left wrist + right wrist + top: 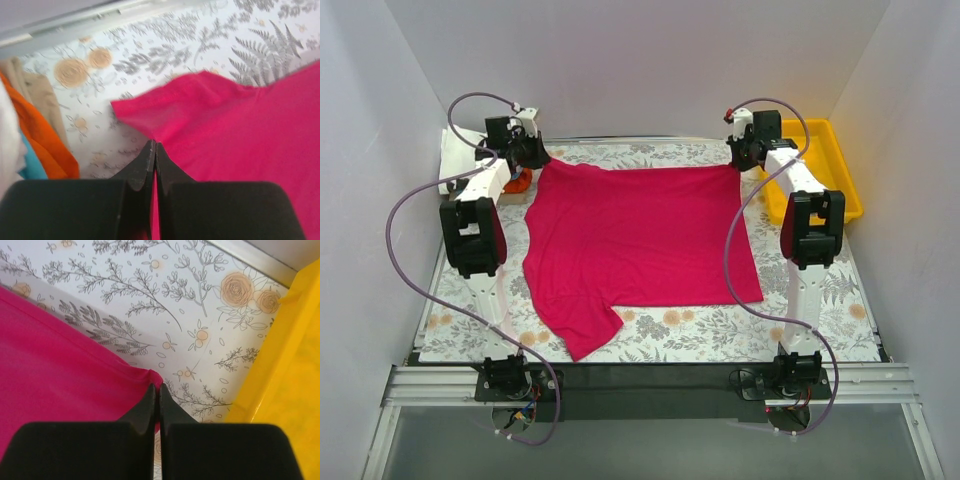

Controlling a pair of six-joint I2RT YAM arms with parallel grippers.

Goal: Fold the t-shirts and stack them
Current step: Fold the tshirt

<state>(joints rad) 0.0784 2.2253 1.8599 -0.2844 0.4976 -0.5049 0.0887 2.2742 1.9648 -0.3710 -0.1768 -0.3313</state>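
A plain magenta-red t-shirt [640, 235] lies spread flat on the flowered table cover, one sleeve pointing toward the near edge. My left gripper [533, 155] is at its far left corner, shut on the cloth; in the left wrist view red fabric [240, 130] shows between the closed jaws [154, 145]. My right gripper [740, 158] is shut on the far right corner [150, 376] of the t-shirt, right gripper [156, 387]. Beside the left gripper lie unfolded t-shirts: orange [47, 145], light blue [30, 165] and white [7, 135].
A yellow plastic tray [835, 170] stands at the far right, close to the right gripper, tray wall [290, 365]. The unfolded pile [517, 181] sits at the far left corner. White walls enclose the table on three sides.
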